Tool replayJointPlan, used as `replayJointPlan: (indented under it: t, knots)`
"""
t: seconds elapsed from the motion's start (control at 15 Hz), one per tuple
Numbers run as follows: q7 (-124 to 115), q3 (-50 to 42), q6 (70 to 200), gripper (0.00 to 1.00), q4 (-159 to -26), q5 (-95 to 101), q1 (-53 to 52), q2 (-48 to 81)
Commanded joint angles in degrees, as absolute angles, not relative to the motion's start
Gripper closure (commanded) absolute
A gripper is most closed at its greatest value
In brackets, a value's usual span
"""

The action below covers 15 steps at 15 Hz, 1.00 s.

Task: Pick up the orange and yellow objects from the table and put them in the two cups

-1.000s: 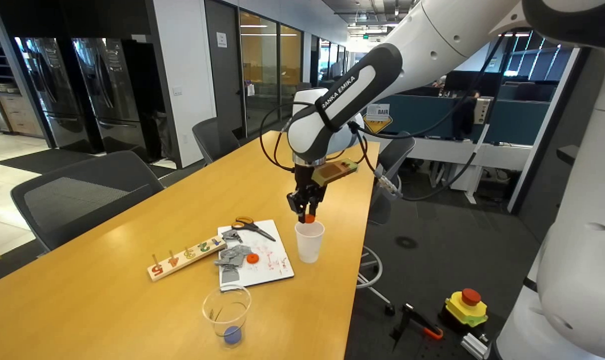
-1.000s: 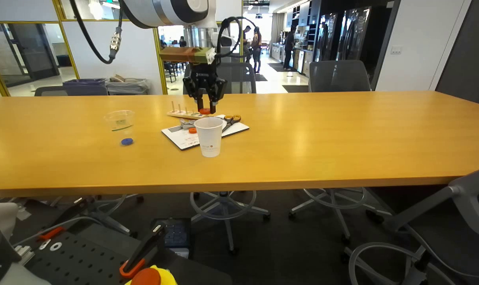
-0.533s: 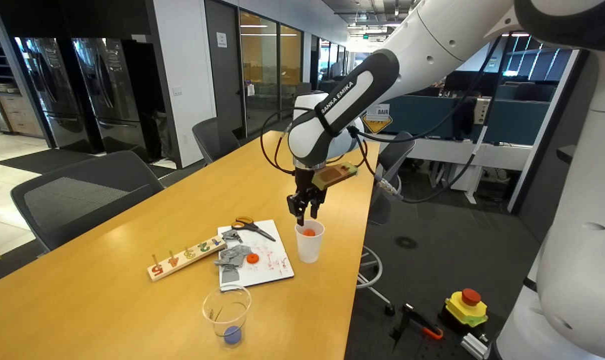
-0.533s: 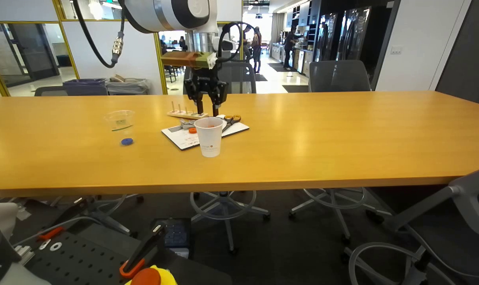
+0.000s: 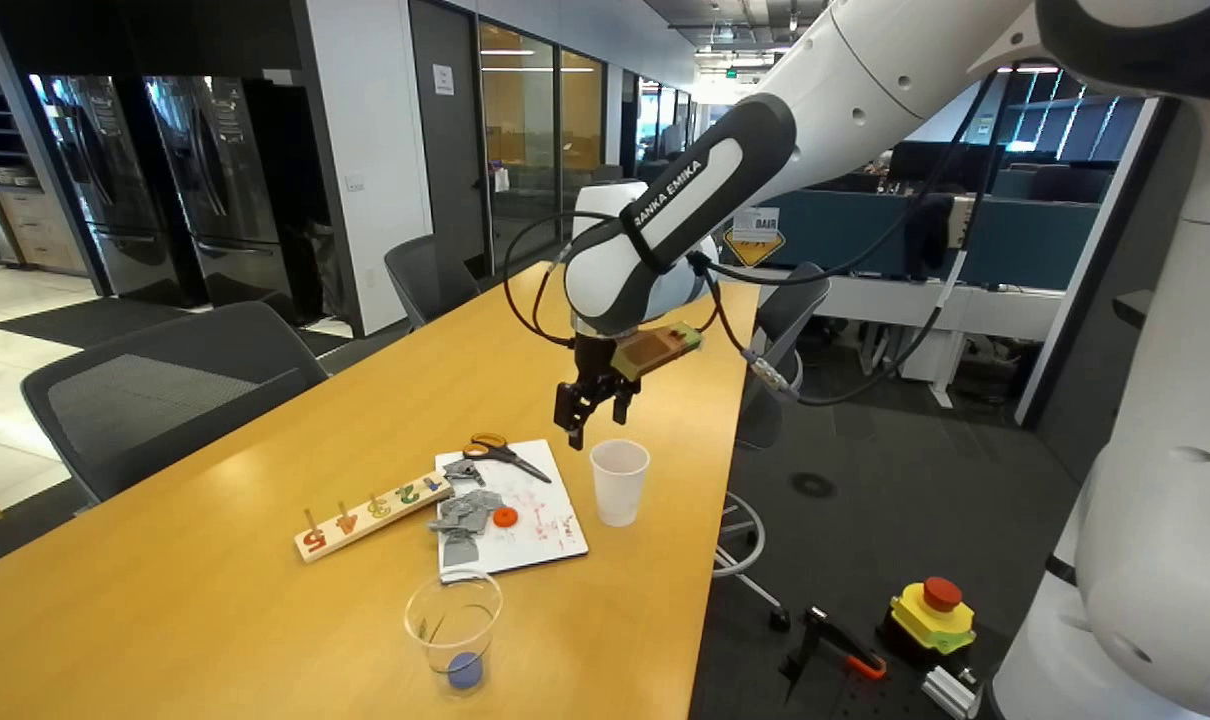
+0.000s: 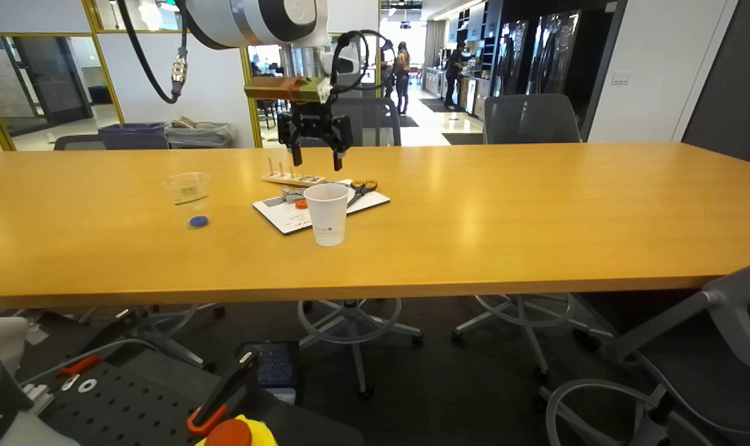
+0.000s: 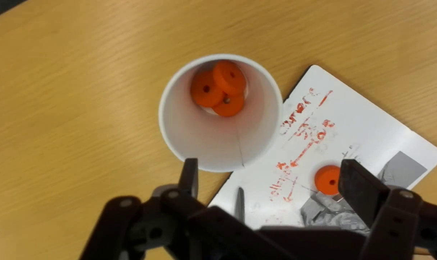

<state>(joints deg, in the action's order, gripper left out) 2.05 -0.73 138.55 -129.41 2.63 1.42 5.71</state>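
Note:
The white paper cup (image 5: 620, 495) stands upright on the wooden table (image 6: 536, 217). In the wrist view three orange discs (image 7: 228, 77) lie at the bottom of that cup. Another orange disc (image 5: 505, 517) rests on a whiteboard beside grey tape. The clear cup (image 5: 455, 610) stands nearer the camera in an exterior view, a blue disc (image 5: 465, 670) at its base. My gripper (image 6: 317, 164) hangs above the board, a little higher than the white cup's rim and off to its side. Its fingers (image 7: 359, 191) are spread wide, nothing between them. The yellow objects are out of view or hidden.
The whiteboard (image 5: 545, 510) carries crumpled grey tape (image 5: 465, 510) and orange-handled scissors (image 5: 505, 455). Alongside lies a wooden strip (image 5: 375, 515) with upright pegs. Chairs (image 5: 175, 390) stand around the table. A yellow box with a red button (image 5: 933, 615) sits beyond the table's edge.
The orange disc once between my fingers dropped into the white cup. My gripper opened wide, then rose and shifted away from the cup, leftward in both exterior views.

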Motion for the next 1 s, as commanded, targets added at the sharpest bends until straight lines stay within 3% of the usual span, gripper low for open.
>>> replayJointPlan:
  t: [0.0,0.93]
  knots:
    - [6.6,1.2,140.8,0.0,-128.1,4.2,-0.5,8.0]
    - [20.1,4.7,139.9,0.0,-108.8,8.6,-1.7,32.1]
